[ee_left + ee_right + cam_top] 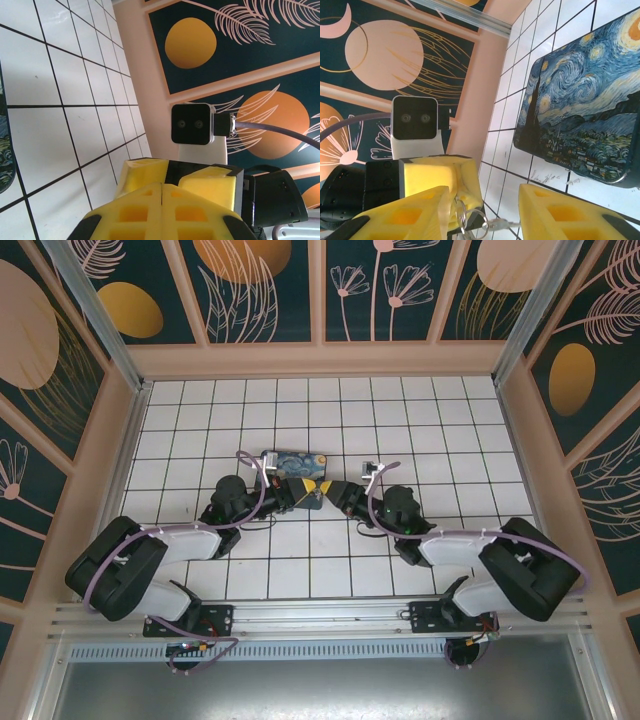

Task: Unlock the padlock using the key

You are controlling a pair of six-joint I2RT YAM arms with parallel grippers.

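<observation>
The two grippers meet tip to tip in the middle of the tiled floor, just in front of the painted box [293,464]. My left gripper [312,490] is shut, its yellow fingers [135,215] pressed flat together. In the right wrist view a thin key ring [473,220] hangs from the left gripper's tip [462,192], and the small silvery key [498,224] dangles from that ring. My right gripper [484,200] stands open around the ring and key, the key's tip close to its floor-side finger [560,212]. The padlock is hidden.
The rectangular box printed with a blue-yellow swirly painting [585,115] lies flat on the tiles just beyond the grippers. Beige walls [320,360] with dark painted panels close the floor in on three sides. White tiles [420,420] stretch behind and to both sides.
</observation>
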